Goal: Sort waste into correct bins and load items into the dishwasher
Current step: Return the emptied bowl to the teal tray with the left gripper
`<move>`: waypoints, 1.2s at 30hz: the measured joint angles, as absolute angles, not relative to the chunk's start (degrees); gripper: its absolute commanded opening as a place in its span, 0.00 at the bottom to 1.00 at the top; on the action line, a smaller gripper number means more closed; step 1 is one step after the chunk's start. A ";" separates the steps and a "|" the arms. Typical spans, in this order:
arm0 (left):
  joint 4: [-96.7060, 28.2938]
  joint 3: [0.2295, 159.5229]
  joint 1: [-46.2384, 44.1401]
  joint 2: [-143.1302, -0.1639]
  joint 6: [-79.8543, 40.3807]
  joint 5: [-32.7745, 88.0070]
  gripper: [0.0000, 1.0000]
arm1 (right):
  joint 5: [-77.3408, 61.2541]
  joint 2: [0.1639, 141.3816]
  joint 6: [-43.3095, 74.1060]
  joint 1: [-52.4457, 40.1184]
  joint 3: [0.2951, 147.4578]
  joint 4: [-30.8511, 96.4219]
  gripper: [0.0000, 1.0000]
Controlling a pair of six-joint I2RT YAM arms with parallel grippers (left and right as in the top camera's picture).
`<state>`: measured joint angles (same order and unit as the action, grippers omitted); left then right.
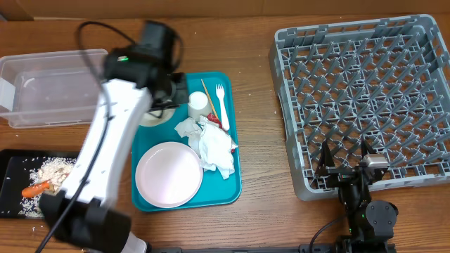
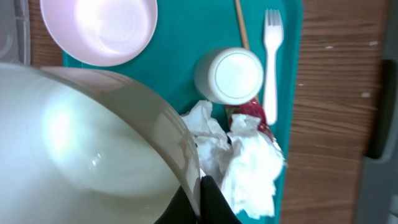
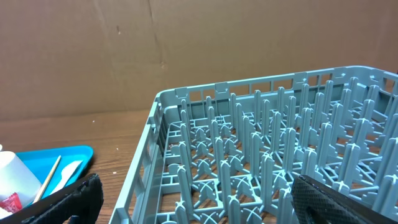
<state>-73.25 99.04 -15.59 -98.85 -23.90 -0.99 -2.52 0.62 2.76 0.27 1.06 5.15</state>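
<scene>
No readable text or labels anywhere

Wooden table (image 1: 256,211) (brown grain), plain cardboard wall (image 3: 186,43) behind.

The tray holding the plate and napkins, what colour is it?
The tray is teal, clearest in the overhead view.

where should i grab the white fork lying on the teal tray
Probably take the fork at the neck just below its tines, from straight above, pinching across its narrow width. It lies flat; further down, the cup crowds the handle, and the red wrapper and napkins meet its end.
</scene>
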 measured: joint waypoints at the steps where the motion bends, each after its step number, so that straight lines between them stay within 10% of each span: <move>1: -72.62 99.04 -16.95 -100.97 -24.71 -2.85 0.04 | -2.52 0.62 2.79 0.27 1.06 5.13 1.00; 15: -71.68 99.04 -16.73 -116.51 -30.35 -11.27 0.04 | -2.50 0.62 2.76 0.27 1.06 5.15 1.00; 20: -72.25 99.04 -16.14 -118.89 -31.53 -11.40 0.28 | -2.52 0.62 2.76 0.27 1.06 5.13 1.00; 34: -78.94 101.56 -16.01 -118.67 -31.62 -11.42 0.33 | -2.52 0.62 2.76 0.27 1.06 5.13 1.00; 36: -79.92 103.59 -16.03 -116.86 -31.20 -10.96 0.58 | -2.50 0.62 2.76 0.27 1.06 5.17 1.00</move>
<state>-79.92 103.59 -16.03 -116.86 -31.20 -10.96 -2.50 0.62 2.76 0.27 1.06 5.17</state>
